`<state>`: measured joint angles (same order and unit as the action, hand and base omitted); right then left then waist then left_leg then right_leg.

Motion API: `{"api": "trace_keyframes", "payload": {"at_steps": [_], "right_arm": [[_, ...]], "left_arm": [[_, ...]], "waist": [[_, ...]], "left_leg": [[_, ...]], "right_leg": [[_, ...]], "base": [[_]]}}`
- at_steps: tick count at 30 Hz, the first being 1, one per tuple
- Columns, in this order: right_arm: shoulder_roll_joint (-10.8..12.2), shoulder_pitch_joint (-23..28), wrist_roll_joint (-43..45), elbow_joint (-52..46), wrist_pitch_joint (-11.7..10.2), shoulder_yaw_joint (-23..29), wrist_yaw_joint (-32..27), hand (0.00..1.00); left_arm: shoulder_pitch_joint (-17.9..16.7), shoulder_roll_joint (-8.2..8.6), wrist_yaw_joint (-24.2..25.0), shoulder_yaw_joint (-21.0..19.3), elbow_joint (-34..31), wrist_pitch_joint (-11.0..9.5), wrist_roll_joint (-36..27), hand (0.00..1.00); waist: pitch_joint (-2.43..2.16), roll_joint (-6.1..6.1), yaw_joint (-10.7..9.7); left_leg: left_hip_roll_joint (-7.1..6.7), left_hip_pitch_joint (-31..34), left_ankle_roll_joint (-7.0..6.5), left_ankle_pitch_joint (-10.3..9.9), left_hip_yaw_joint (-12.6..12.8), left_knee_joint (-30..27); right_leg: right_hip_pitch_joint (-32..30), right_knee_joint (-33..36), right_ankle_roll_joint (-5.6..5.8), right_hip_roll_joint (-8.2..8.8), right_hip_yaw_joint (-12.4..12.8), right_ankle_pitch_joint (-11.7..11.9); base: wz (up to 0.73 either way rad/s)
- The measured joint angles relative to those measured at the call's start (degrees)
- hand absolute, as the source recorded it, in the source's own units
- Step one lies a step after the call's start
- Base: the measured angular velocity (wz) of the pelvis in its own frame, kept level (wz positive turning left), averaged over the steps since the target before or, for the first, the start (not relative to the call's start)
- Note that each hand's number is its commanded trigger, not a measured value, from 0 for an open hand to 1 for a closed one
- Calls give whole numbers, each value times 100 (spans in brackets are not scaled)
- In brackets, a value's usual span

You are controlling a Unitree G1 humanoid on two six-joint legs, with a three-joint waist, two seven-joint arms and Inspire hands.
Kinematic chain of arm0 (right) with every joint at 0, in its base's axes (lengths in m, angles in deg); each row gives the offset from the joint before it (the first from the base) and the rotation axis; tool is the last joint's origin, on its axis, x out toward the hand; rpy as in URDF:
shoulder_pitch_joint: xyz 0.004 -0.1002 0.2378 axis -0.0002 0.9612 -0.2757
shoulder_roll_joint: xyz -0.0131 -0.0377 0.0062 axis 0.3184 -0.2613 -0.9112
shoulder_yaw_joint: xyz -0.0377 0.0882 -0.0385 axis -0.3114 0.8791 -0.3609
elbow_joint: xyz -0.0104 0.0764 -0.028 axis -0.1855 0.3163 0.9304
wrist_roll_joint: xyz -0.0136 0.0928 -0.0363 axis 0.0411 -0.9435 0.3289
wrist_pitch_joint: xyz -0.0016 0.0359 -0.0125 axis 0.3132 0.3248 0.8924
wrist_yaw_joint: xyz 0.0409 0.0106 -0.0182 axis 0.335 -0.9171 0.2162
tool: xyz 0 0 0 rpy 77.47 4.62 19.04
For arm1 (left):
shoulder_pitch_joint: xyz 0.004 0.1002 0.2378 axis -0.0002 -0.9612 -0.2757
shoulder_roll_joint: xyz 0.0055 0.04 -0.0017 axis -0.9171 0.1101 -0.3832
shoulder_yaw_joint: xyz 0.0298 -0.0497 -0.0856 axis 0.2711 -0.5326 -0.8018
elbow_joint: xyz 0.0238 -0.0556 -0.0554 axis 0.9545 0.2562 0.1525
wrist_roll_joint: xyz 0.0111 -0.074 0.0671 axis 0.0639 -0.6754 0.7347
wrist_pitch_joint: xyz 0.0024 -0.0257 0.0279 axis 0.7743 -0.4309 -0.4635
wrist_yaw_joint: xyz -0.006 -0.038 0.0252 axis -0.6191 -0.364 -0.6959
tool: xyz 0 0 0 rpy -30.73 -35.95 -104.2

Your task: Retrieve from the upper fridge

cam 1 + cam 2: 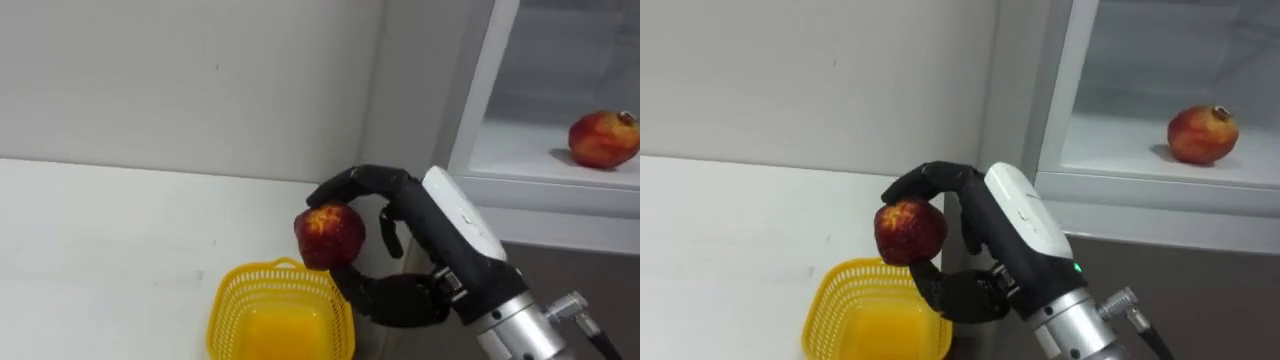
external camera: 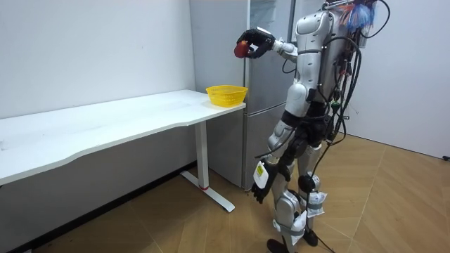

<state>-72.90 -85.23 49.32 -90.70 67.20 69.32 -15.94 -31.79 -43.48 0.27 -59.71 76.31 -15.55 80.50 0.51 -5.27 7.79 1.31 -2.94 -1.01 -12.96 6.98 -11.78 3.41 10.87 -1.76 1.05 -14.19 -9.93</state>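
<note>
Nearest the robot, at the table's [image 1: 90,240] end by the fridge [image 2: 261,91], sits the yellow basket [image 1: 272,271]. It looks empty, and its open top faces up. Placed there, it seems meant as the drop point, a short swing from the fridge.

Above it the right hand [image 1: 430,225] is closed round a red fruit [image 1: 330,235], with fingers arched over the top and the thumb underneath. This cradling hold suits a round, smooth thing that could roll out of a looser grasp. The room view shows the fruit well above the basket, over its fridge-side edge and not touching it. My guess is that the carry is nearly over and that lowering and release are left. The fruit should go lower before the fingers part, since a drop from this height could bounce it out or tip the light basket.

The left hand [image 2: 261,179] hangs by the robot's thigh, idle; its fingers are open.

Farther off, past the plain wall [image 1: 180,80], the upper fridge is open. On its white shelf [image 1: 520,150] a second fruit [image 1: 604,138] rests, well apart from the hand and probably another one to fetch.
</note>
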Motion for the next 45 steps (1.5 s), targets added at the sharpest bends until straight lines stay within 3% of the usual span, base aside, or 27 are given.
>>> {"api": "trace_keyframes", "payload": {"at_steps": [5,10,12,16,25,32,38,39,40,45], "right_arm": [[-39,-184,24,619,105,-20,4,100],[-20,-313,409,1069,103,-91,33,100],[-30,-412,518,1307,95,-170,63,100],[-30,-537,519,1833,105,-222,69,100],[-30,-550,895,2209,104,-245,76,100],[-33,-595,1085,2350,336,-427,192,100],[-30,-829,1148,2522,345,-441,177,100],[-30,-852,1148,2556,346,-441,174,70],[-30,-873,1148,2574,350,-441,165,0],[-29,-873,1148,2584,349,-443,153,0]], "left_arm": [[-51,-6,-1,-8,-111,14,6,0],[-105,-12,54,-58,-127,14,1,0],[-116,-28,135,-56,-128,23,13,0],[-115,-32,251,-56,-181,26,16,0],[-136,-63,449,-178,-353,38,28,0],[-130,-95,431,-178,-495,57,-3,0],[-131,-95,388,-182,-497,126,-2,0],[-131,-95,382,-182,-497,126,-3,0],[-131,-95,375,-182,-497,127,-3,0],[-133,-94,371,-185,-496,133,-2,0]], "waist": [[-16,-49,172],[27,-68,237],[48,-104,249],[56,-131,331],[63,-120,423],[60,-93,509],[43,-39,533],[42,-37,531],[40,-38,539],[41,-37,536]], "left_leg": [[-1,-18,4,2,-99,-10],[-7,-1,4,2,-168,-46],[-14,38,3,1,-231,-55],[-14,68,4,0,-263,-99],[-24,42,4,1,-298,-101],[-28,49,2,2,-301,-114],[-36,45,1,3,-347,-119],[-36,43,1,3,-347,-119],[-36,42,1,3,-348,-119],[-42,44,0,3,-368,-125]], "right_leg": [[49,-28,5,-12,-13,-3],[68,-15,5,-3,-56,-3],[63,-16,6,10,-188,-3],[73,-18,6,25,-319,-3],[142,-25,9,37,-359,-5],[144,-22,11,38,-337,-6],[156,-15,10,38,-343,-6],[157,-14,10,38,-342,-6],[157,-14,10,38,-341,-6],[169,-14,10,44,-360,-6]], "base": [[10],[8],[13],[7],[3],[0],[1],[0],[0],[1]]}}
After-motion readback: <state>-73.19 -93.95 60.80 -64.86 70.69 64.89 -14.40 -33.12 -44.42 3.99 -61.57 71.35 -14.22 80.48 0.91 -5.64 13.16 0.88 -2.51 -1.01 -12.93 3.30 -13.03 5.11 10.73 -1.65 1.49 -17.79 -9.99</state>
